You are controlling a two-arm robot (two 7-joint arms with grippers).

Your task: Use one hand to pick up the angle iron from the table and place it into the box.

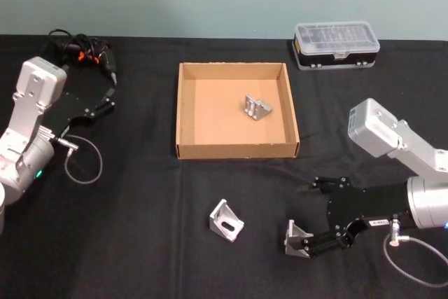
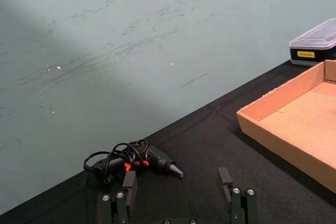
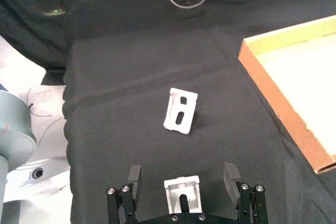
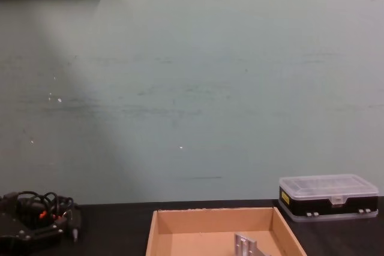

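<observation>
R gripper (image 3: 182, 176), jaws spread, above iron (image 3: 182, 195) on bench (image 1: 140, 243), box's (image 1: 238, 150) 5 o'clock. Risk: sloped faces could squirt it out on closing. L gripper (image 2: 177, 177) parked at 9, jaws spread.

matt cloth table (image 1: 140, 236), cardboard box (image 1: 238, 150), brushed metal angle iron (image 1: 225, 220)

Silver angle iron (image 3: 182, 192) on table (image 1: 140, 243), seemingly untouched below spread right hand (image 3: 181, 174); tan box (image 1: 185, 103) well apart.
</observation>
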